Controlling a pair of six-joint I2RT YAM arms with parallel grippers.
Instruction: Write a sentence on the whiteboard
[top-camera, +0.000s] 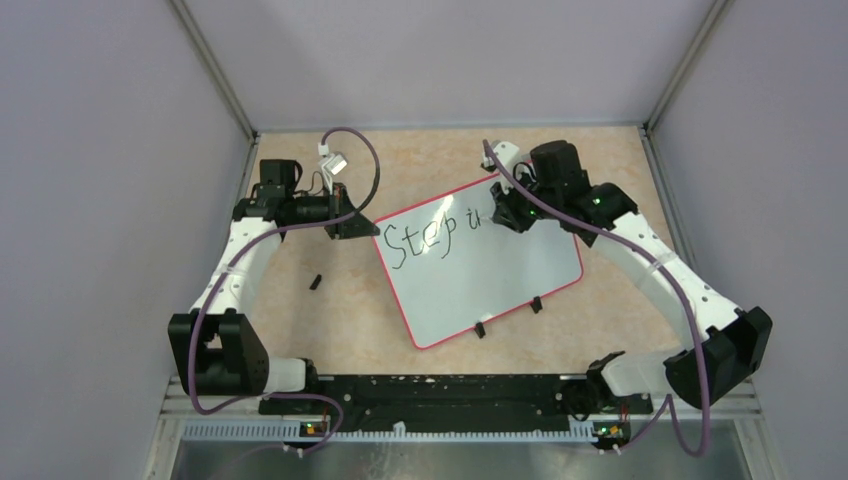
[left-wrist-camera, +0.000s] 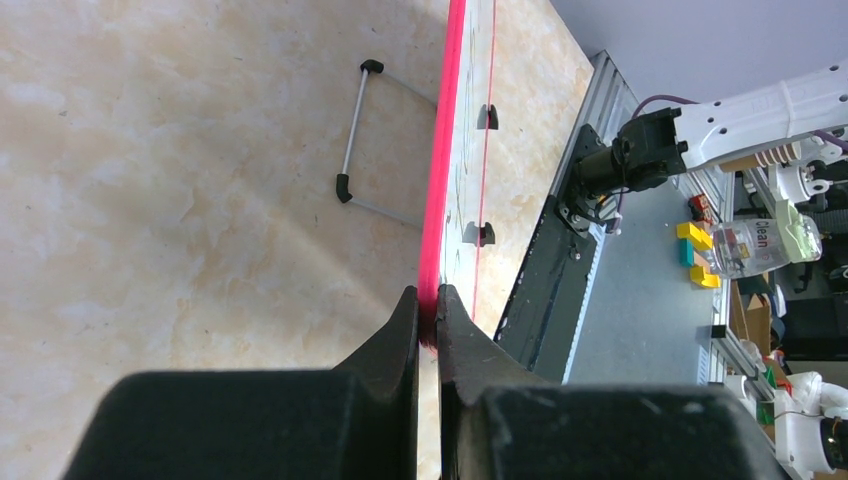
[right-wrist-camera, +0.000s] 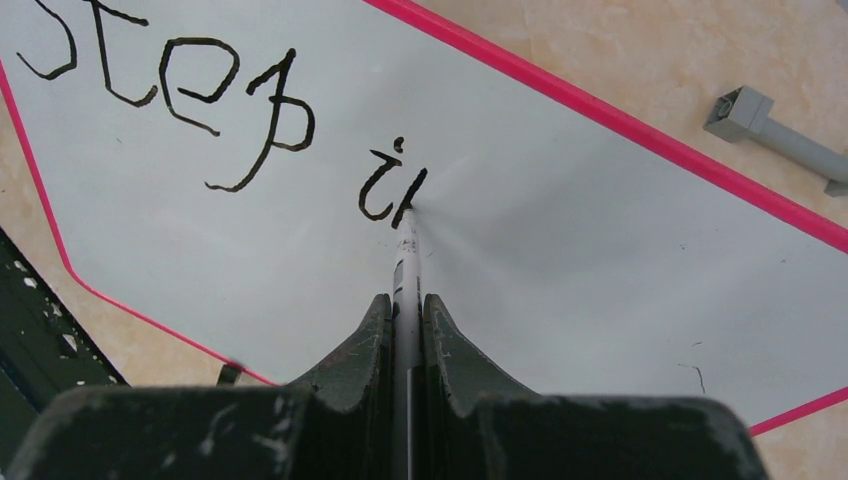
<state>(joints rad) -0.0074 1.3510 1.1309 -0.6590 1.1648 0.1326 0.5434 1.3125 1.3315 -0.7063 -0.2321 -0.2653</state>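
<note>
Nearby, a small black piece (top-camera: 316, 282) lies loose; left pincer (left-wrist-camera: 428, 296) pinches the whiteboard (top-camera: 500, 280) rim, right pincer (right-wrist-camera: 407, 300) clamps a marker (right-wrist-camera: 407, 245).

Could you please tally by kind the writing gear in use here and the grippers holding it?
whiteboard: 1
marker: 1
black clips on the whiteboard's edge: 2
grippers: 2 (left gripper pinching the whiteboard's rim, right gripper shut on the marker)
Total: 6
</note>
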